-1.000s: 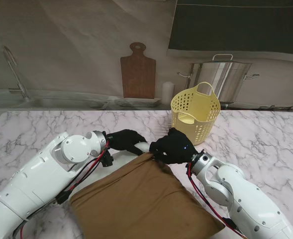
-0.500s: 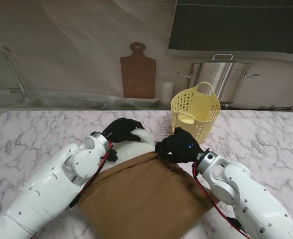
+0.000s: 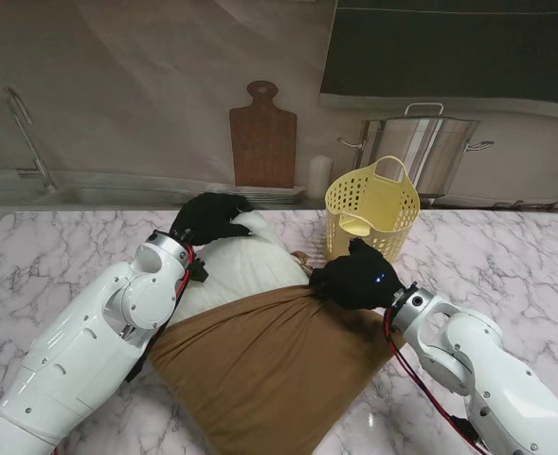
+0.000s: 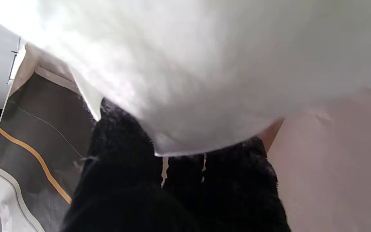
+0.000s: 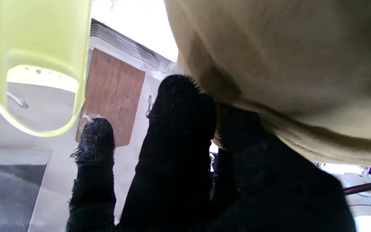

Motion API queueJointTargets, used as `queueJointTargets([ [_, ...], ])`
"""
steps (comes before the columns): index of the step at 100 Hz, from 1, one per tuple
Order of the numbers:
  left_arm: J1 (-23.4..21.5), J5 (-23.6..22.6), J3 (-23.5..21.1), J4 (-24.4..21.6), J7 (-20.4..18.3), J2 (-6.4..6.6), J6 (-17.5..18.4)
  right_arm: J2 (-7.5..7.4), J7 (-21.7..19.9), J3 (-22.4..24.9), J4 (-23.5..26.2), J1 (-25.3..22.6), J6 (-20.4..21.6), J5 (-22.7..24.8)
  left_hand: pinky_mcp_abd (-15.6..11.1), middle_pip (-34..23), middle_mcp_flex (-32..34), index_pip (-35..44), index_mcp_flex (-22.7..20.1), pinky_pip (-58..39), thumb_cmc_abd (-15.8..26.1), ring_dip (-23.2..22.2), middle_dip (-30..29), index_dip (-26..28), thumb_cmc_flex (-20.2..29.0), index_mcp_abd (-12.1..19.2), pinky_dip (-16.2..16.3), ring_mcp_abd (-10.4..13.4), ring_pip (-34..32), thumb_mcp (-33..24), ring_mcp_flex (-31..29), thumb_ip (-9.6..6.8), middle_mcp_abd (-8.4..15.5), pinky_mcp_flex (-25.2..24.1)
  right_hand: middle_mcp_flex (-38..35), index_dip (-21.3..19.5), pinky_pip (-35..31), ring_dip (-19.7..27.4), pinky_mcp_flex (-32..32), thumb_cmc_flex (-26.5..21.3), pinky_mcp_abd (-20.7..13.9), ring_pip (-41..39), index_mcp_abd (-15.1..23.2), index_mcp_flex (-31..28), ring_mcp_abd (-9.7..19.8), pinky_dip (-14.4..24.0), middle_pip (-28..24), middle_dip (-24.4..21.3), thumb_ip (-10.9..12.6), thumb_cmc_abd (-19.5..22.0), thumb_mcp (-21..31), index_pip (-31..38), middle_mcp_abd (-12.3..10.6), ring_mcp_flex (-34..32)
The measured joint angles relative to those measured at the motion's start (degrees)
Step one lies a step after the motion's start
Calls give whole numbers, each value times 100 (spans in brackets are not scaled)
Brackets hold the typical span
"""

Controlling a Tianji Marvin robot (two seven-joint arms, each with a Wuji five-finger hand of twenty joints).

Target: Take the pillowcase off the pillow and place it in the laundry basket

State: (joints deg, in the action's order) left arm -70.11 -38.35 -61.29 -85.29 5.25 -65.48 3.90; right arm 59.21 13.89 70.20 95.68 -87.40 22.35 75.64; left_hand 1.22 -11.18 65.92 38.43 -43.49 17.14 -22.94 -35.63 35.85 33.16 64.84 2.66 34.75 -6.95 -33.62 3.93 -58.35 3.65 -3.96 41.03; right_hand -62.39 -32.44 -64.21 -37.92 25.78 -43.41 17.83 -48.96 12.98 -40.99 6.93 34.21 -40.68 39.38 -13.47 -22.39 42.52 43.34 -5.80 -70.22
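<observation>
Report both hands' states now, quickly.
Left hand: shut on the white pillow, at its far end.
Right hand: shut on the brown pillowcase, bunched at its open edge.

This looks like a kitchen, though probably a staged one, since the wall behind seems to be a creased printed backdrop. A white marble-patterned tabletop runs under the arms, and beyond the left hand a wooden cutting board leans on the wall. Beyond the right hand stands a steel stockpot.
</observation>
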Motion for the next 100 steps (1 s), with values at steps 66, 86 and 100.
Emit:
queueJointTargets([
  [66, -232, -71, -742, -388, 329, 54, 47, -112, 472, 726, 483, -655, -483, 463, -38, -164, -123, 267, 53, -1, 254, -26, 110, 137, 440, -54, 13, 23, 3, -616, 82, -275, -18, -125, -7, -130, 10, -13, -35, -1, 1, 0, 416, -23, 5, 0, 3, 61, 12, -18, 88, -8, -4, 59],
  [86, -168, 521, -311, -378, 3, 107, -19, -145, 576, 219, 132, -204, -330, 432, 429, -73, -1631, -1575, 801, -30, 992, 213, -1195, -348, 480, -344, 63, -275, 886, -565, 965, -282, -345, -1064, -7, -132, 10, -13, -35, -1, 2, 0, 416, -23, 6, 0, 4, 63, 12, -18, 89, -4, -9, 59],
  [100, -133, 1122, -133, -397, -882, 137, 62, -145, 747, -27, 18, 20, -179, 286, 838, 669, -3764, -3103, 1949, -182, 1193, 711, -2235, -1251, -544, -642, 26, -594, 1691, -332, 2176, -286, -787, -1998, -3, -138, 11, -13, -35, -2, 2, 54, 416, -23, 7, 0, 6, 63, 12, -19, 89, -3, -13, 61],
])
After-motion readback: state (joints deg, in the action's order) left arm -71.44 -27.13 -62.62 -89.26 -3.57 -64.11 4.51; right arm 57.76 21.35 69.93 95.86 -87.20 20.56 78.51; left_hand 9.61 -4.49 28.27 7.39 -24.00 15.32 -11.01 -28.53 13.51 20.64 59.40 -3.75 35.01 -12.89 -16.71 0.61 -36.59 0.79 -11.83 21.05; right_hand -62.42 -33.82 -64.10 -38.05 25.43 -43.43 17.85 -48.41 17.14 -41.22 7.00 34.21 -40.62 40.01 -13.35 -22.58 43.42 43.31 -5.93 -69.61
